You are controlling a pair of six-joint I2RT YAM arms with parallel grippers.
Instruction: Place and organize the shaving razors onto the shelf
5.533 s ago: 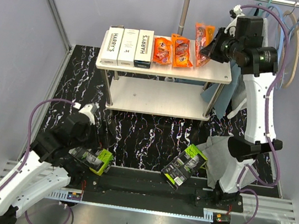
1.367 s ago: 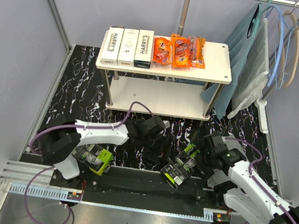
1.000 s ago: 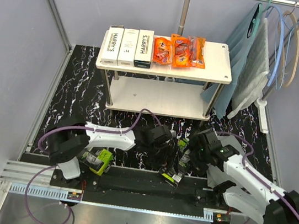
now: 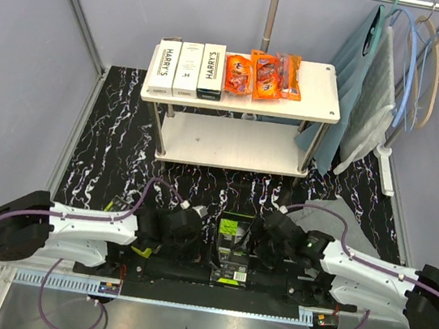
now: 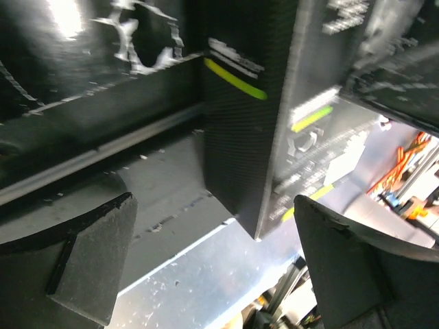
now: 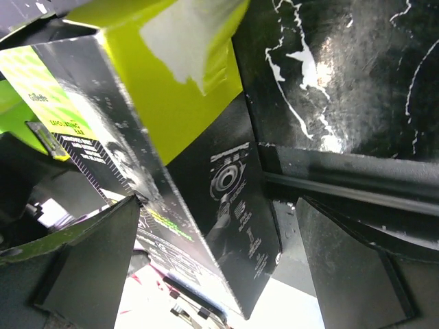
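Presumably light, stiff and slick, the black-and-lime-green razor blister pack [image 4: 231, 252] lies flat, flanked by the wide-spread left gripper [image 5: 212, 202] and the equally spread right gripper [image 6: 218, 202], best pinched across its thin edges.

At frame centre the black-and-lime pack [image 4: 231, 252] is glossy printed card — light glares off its faces. The floor [image 4: 117, 134] is a polished, black marble-look sheet. The shelf [image 4: 231, 143] has matt cream boards on shiny metal legs; its 3 white boxes [image 4: 188, 68] look matt, the orange packs [image 4: 263, 75] glossy. At upper right hangs soft grey cloth [image 4: 379, 97].
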